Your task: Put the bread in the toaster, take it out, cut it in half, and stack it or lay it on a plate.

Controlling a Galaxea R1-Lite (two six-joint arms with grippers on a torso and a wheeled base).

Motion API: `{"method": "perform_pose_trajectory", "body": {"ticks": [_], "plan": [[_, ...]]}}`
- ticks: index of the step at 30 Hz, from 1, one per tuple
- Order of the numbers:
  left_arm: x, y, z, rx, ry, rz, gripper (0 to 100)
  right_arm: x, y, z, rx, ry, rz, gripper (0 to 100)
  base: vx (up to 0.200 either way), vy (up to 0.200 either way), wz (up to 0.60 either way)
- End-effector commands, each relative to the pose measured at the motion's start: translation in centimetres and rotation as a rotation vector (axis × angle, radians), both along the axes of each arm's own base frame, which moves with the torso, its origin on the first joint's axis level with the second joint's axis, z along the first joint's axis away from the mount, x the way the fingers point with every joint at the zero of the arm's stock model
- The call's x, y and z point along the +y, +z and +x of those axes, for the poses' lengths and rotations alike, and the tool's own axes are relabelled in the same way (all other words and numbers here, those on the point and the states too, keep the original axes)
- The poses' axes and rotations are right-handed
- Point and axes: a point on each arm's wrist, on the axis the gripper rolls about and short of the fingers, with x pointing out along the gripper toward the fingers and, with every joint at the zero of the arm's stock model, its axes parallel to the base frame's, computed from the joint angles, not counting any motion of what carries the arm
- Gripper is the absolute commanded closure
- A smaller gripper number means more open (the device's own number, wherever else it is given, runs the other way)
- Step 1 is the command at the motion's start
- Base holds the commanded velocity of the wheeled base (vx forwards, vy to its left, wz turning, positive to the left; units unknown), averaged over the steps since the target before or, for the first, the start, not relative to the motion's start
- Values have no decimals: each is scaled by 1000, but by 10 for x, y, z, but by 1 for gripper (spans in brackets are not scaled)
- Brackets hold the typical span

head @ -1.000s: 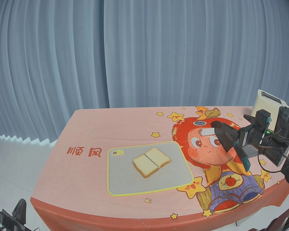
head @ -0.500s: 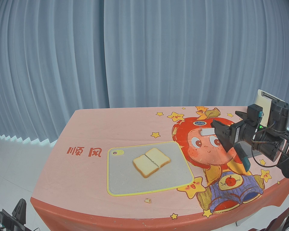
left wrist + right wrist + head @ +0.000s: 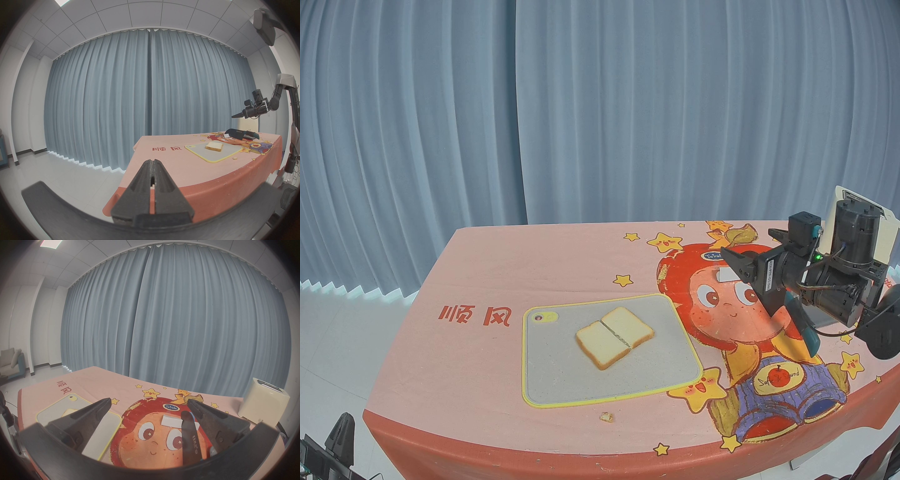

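The left gripper (image 3: 152, 162) has its jaws together, far short of the halved bread (image 3: 614, 335) on the cutting board (image 3: 562, 369), itself well left of the right gripper (image 3: 148, 402) and its parted, empty jaws; light, soft, probably crumbly, each half wants a gentle pinch at its crust.

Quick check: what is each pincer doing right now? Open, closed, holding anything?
Left pincer: shut, holding nothing.
Right pincer: open and empty, over the knife.

We see a black right arm (image 3: 850, 281) with cylindrical joints, thin cables (image 3: 828, 286) and a green light (image 3: 817, 257). Our left gripper (image 3: 152, 163) is black and wedge-shaped.
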Motion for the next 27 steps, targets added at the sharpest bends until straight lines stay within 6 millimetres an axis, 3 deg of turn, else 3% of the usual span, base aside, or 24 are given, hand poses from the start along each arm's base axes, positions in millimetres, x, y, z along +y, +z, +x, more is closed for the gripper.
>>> {"method": "perform_pose_trajectory", "body": {"ticks": [1,15,27], "plan": [[0,-5,0,1,1,0,100,6,-7,9,21,8,-10,0,0,0,0],[0,-5,0,1,1,0,100,26,-22,31,95,31,-41,0,0,0,0],[0,-5,0,1,-1,0,100,51,-43,30,153,96,-74,0,0,0,0]]}}
